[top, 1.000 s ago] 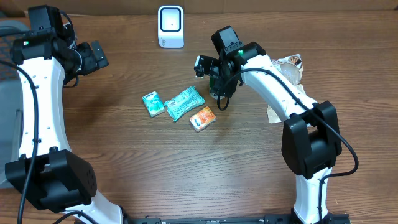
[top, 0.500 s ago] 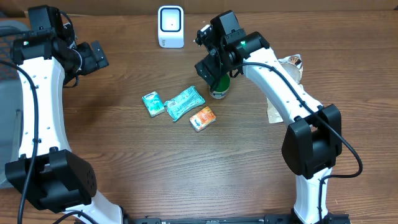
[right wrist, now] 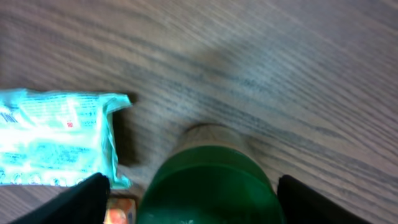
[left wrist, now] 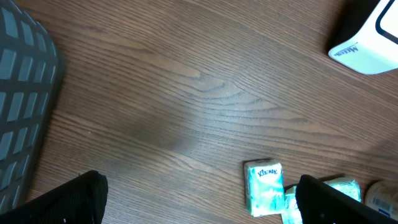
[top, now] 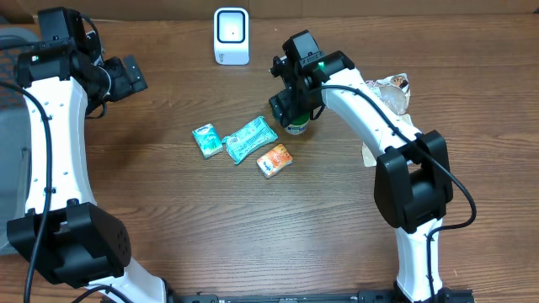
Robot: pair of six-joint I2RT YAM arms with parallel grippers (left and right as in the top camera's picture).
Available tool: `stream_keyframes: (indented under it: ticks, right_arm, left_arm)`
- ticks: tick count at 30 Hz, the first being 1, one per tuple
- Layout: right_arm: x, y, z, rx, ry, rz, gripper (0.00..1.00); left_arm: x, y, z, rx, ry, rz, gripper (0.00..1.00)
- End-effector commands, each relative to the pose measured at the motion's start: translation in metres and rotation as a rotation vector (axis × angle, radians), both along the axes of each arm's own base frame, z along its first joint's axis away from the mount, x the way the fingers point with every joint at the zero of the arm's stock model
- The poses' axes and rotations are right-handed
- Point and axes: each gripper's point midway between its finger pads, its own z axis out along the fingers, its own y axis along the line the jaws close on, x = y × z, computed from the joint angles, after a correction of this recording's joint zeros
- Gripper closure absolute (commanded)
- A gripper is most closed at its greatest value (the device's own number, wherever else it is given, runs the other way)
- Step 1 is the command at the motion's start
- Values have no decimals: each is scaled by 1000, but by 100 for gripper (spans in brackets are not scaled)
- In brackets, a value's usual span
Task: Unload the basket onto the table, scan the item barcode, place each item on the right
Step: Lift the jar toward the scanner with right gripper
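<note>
- Green plastic forms the cap (right wrist: 208,183) of the bottle (top: 296,124), which stands upright on the wooden table (top: 168,210), well short of the scanner (top: 231,35) at the far edge. The bottle is judged to be the item to scan.
- The right gripper (top: 289,103) hangs directly above the bottle. Its fingers (right wrist: 81,199) are spread, one on each side of the cap. A gap shows on the left side; on the right side, contact cannot be confirmed.
- The left gripper (left wrist: 199,193) is spread wide over bare wood and holds nothing.
- Risk, off-centre closure: the cap appears nearer one finger. That finger would probably meet the cap first and push the bottle sideways or tip it.
- Risk, slip: the cap is round and smooth. A grip on its upper edge alone may let the bottle rotate or drop during the lift.
- Risk, neighbour contact: the teal packet (right wrist: 56,143) lies just beside the bottle and the orange packet (top: 274,159) lies near. A low finger could catch or drag either one.
- Risk, failed read: the barcode is on the bottle's side. If the label faces away from the scanner window on presentation, no scan is likely.
- Risk, collision: a carry that is too low could strike the scanner housing.
</note>
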Motion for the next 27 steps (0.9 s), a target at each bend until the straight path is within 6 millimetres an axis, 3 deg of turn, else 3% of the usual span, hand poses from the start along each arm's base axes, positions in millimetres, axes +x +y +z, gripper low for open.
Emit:
stream_keyframes:
  ticks: [1,11,15,18,23,27]
  right_arm:
    - [-4,-4,-19,-12,52,-11,25]
    - [-7,-6,-19,-19,65,-11,40]
    - [-3,-3,-8,-7,49,-12,46]
    - [5,4,25,34,17,-32,50]
    - [12,28,100,188,-65,16,53]
    - [-1,56,154,360,-112,185,56]
  left_arm:
    - [-1,1,2,-11,-7,21,1]
    - [-1,1,2,-11,-7,21,0]
    - [-1,1,2,-11,-7,21,1]
    - [-1,1,2,-11,-7,21,0]
    - [-1,1,2,-11,-6,21,1]
    - [-1,1,2,-11,-7,21,0]
